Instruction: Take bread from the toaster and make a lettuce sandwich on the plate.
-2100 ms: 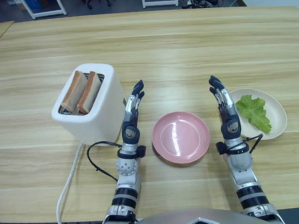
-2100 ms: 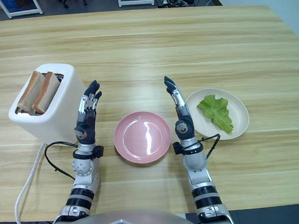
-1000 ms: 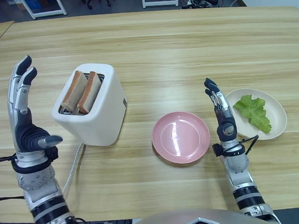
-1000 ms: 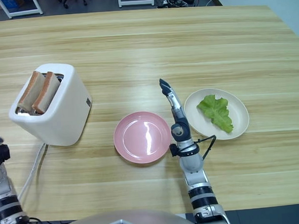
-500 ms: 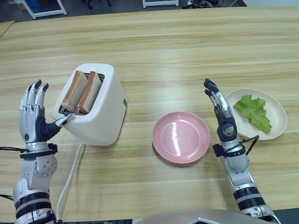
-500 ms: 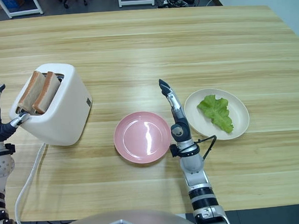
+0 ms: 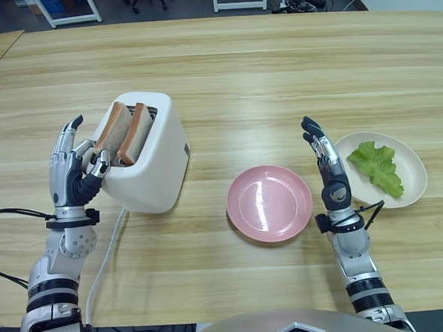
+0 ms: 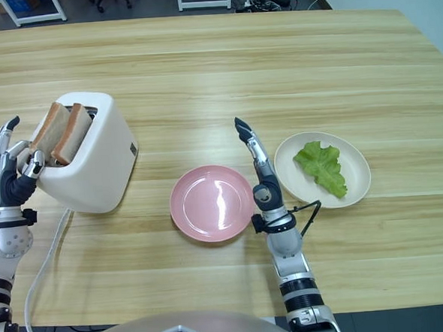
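Far left: left robot hand [image 7: 72, 175] at 9 o'clock of the toaster [image 7: 157, 166], released, nothing held, right against the casing. Prob. lined up for the bread slices [image 7: 125, 133] sticking out on top. Pink plate [image 7: 243, 210] on the counter [image 7: 239, 82] at toaster's 4 o'clock, bare, awaiting bread. Right robot hand [image 7: 329, 171] at plate's 3 o'clock, released, fingers straight, parked by the lettuce [image 7: 375, 165] at its 2 o'clock.

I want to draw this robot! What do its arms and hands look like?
The left robot hand and right robot hand have silver fingers with dark tips and black palms. Each wrist has a black band with a thin black cable looping out, then a round silver joint. The forearms are silver tubes ringed with black bands.
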Controlling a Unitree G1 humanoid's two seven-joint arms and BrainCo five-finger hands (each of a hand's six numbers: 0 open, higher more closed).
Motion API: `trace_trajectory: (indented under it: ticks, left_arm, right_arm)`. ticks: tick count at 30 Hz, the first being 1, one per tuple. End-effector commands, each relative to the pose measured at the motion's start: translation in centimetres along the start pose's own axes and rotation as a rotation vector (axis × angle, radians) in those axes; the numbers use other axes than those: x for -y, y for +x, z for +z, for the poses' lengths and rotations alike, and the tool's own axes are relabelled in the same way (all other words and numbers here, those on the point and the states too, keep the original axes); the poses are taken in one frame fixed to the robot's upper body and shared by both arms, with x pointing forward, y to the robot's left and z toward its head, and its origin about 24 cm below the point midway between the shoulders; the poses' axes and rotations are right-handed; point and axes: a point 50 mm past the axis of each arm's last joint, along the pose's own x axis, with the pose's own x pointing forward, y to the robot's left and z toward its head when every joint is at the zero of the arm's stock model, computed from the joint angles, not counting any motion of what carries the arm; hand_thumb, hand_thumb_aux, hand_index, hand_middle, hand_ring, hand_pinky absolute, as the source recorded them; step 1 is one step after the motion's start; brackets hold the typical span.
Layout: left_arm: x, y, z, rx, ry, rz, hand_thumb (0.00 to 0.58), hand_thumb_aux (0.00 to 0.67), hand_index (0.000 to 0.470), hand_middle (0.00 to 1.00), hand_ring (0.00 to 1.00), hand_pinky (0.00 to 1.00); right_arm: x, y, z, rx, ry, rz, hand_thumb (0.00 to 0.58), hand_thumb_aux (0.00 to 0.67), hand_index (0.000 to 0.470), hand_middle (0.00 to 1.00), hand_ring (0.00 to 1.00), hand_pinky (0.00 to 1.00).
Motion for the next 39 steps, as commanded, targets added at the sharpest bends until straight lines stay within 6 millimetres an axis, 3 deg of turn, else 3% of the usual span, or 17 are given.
trace_trajectory:
  ticks: [1,4,7,15,20,33,34,36,37,39]
  left_arm:
    - [2.1,-1.7,-0.1,-0.033,-0.041,-0.156,0.555,0.531,0.372,0.0,0.0,0.0]
    - [2.3,-1.9,0.2,-0.035,-0.079,-0.187,0.564,0.56,0.393,0.0,0.0,0.0]
    - [2.0,-1.6,0.4,-0.041,-0.102,-0.179,0.58,0.67,0.47,0.0,0.0,0.0]
    - [1.0,-0.6,0.7,-0.069,-0.095,-0.107,0.58,0.67,0.47,0.0,0.0,0.0]
    - [0.1,-0.1,1.9,-0.017,-0.094,-0.033,0.58,0.67,0.47,0.0,0.0,0.0]
    - [-3.9,1.8,3.9,0.052,-0.093,0.359,0.58,0.67,0.47,0.0,0.0,0.0]
    - [-4.1,1.8,3.8,0.047,-0.091,0.382,0.58,0.67,0.47,0.05,0.05,0.05]
    - [-4.4,1.9,3.7,0.039,-0.081,0.413,0.58,0.67,0.47,0.46,0.46,0.46]
    - [-4.5,2.0,3.6,0.027,-0.075,0.433,0.58,0.67,0.47,0.55,0.55,0.55]
    - [-4.6,2.3,3.3,-0.009,-0.054,0.462,0.58,0.67,0.47,0.9,0.9,0.9]
  right_arm:
    - [0.1,0.1,0.0,-0.007,-0.009,0.008,0.0,0.0,0.0,0.0,0.0,0.0]
    - [0.2,0.1,-0.1,-0.007,-0.012,0.01,0.0,0.0,0.0,0.0,0.0,0.0]
    - [0.2,0.1,0.0,-0.006,-0.014,0.009,0.0,0.0,0.0,0.0,0.0,0.0]
    - [0.1,0.1,-0.1,-0.006,-0.01,0.008,0.0,0.0,0.0,0.0,0.0,0.0]
    - [0.0,0.1,-0.1,-0.008,-0.007,0.01,0.0,0.0,0.0,0.0,0.0,0.0]
    - [-0.2,0.1,-0.2,-0.009,0.0,0.011,0.0,0.0,0.0,0.0,0.0,0.0]
    - [-0.3,0.1,-0.2,-0.009,0.0,0.011,0.0,0.0,0.0,0.0,0.0,0.0]
    - [-0.3,0.1,-0.2,-0.009,0.0,0.01,0.0,0.0,0.0,0.0,0.0,0.0]
    - [-0.3,0.1,-0.2,-0.009,0.0,0.01,0.0,0.0,0.0,0.0,0.0,0.0]
    - [-0.3,0.1,-0.2,-0.009,0.002,0.01,0.0,0.0,0.0,0.0,0.0,0.0]
